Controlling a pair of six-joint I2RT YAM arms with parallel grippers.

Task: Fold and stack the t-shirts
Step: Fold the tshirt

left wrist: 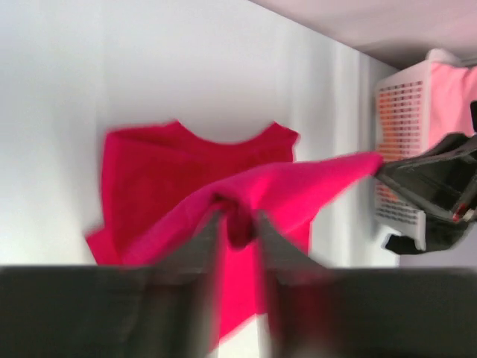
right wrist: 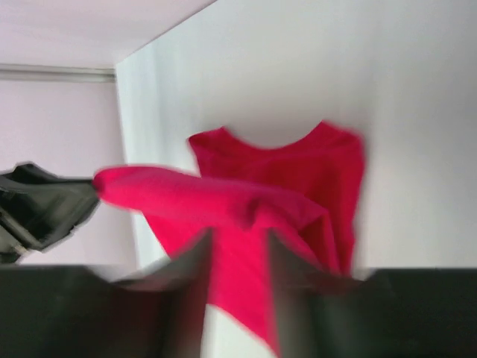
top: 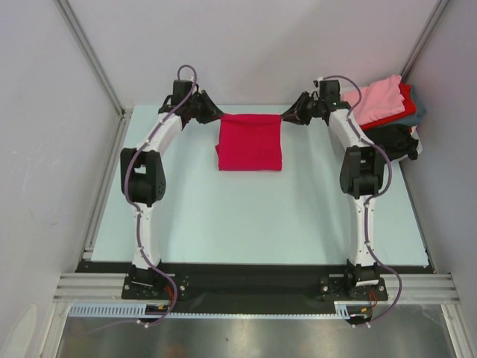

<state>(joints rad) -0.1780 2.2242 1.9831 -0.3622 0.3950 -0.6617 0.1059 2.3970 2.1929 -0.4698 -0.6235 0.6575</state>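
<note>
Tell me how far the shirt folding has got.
Done: nothing finished shows; no folded stack is in view. In hand: the crimson shirt, one edge lifted and stretched between the left arm and right arm, jaws opening at its corners, the rest flat on the table. Left: finishing this fold, then the pink, red, grey and black shirts heaped in the basket at the right.

Top cam overhead, wrist cams close, sharing t-shirt [top: 250,142]
</note>
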